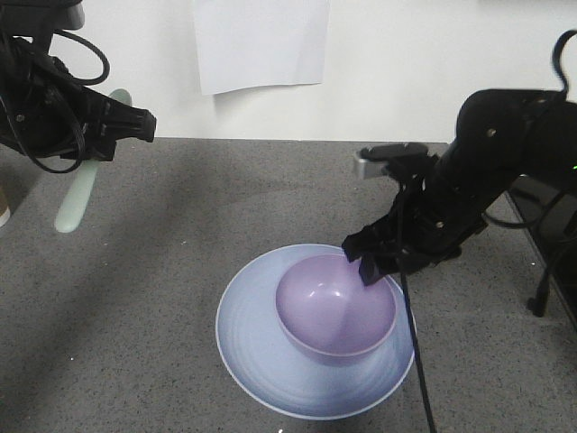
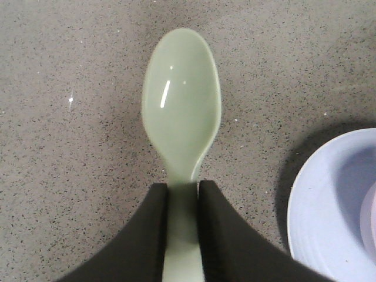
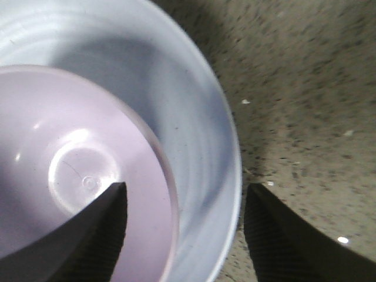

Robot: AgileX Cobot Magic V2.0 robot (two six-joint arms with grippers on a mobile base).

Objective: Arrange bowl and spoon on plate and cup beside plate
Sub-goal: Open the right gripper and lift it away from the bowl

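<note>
Black ribbed fingers (image 2: 220, 241) of the left gripper (image 2: 183, 191) clamp the mint-green spoon (image 2: 182, 100) by its handle, with the head pointing to 12 o'clock in the wrist view. It is at about 10 o'clock from the plate (image 1: 252, 334). The right gripper (image 1: 374, 262) is spread wide and grips nothing. It sits at the 2 o'clock rim of the lavender bowl (image 1: 334, 307), one finger inside the rim and the other outside. The bowl stands upright on the pale blue plate, on the grey speckled table (image 1: 135, 316). Only a sliver of the cup (image 1: 3, 206) shows, at the 9 o'clock edge.
</note>
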